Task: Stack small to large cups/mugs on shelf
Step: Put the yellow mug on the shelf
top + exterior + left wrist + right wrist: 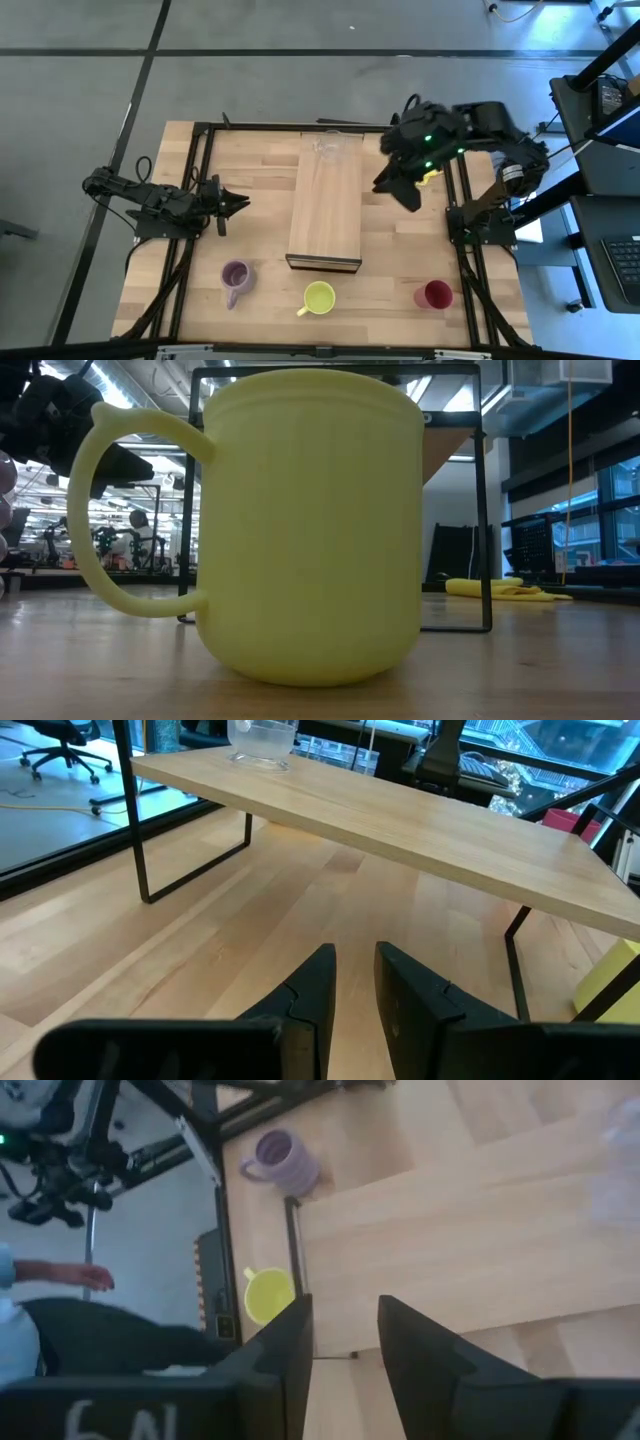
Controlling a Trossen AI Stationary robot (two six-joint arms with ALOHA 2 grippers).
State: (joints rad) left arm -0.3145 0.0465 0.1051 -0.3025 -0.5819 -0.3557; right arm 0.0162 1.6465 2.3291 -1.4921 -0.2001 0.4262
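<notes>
On the shelf's far end stood the glass cup; purple mug, yellow mug and red cup lined the bench's front. Both end effectors, left and right, were slightly parted, empty.

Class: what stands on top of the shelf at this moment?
Only the clear glass cup stands on the shelf, at its far end. The table beneath the plank is hidden from above.

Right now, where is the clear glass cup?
In the high view, the clear glass cup stands on the shelf's far end, left of the right gripper.
</notes>
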